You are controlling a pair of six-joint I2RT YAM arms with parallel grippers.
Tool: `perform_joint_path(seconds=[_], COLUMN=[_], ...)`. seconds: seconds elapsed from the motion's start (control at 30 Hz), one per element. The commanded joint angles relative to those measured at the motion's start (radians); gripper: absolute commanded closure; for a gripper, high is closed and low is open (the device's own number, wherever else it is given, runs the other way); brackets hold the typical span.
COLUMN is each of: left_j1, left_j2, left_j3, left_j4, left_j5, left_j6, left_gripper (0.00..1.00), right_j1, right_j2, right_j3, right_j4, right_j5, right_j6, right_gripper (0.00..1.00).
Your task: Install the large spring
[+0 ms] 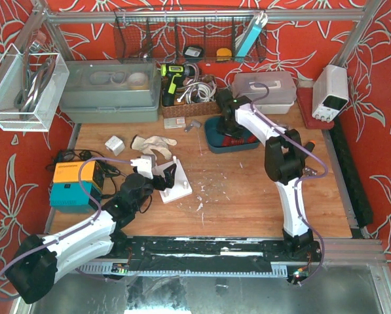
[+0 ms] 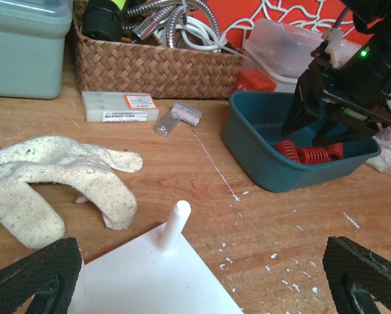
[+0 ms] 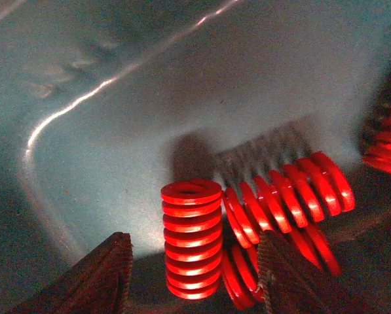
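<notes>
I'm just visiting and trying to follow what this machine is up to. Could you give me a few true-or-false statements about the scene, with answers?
1. The right gripper is down in the bin. True.
2. The springs in the bin are blue. False: they are red.
3. A spring already sits on the peg. False: the peg is bare.
4. A glove lies on the table next to the plate. True.
5. The left gripper holds a spring. False: it is open and empty, near the plate.
</notes>
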Motion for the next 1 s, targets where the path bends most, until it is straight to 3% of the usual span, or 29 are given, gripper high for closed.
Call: perform_joint_path(seconds=[0.0, 0.23, 0.53, 0.83, 0.97], left_j1=[-0.005, -0.006, -0.005, -0.005, -0.005], left_j2=[-0.013, -0.005, -0.002, 0.002, 0.0], left_j3=[-0.003, -0.005, -0.003, -0.002, -0.002], left_j4=[0.016, 0.024, 0.023, 0.025, 0.023], left_j5=[-0.014, -0.019, -0.034, -0.043, -0.047], left_j6=[-0.003, 0.0, 0.004, 0.007, 0.008], left_gripper=[0.0, 0.0, 0.0, 0.0, 0.0], right_j1=[0.011, 0.02, 0.02, 0.017, 0.015], right_j2=[0.055, 0.102, 0.167, 0.133, 0.103], right_j3=[0.005, 0.023, 0.096, 0.107, 0.082], right_j4=[-0.03, -0.021, -0.018, 0.071, 0.127], right_j5=[-0.013, -0.037, 0.03, 0.098, 0.099], right_j6=[0.04, 0.064, 0.038, -0.074, -0.154], right_gripper=[0.44, 0.44, 0.55, 0.82, 0.89])
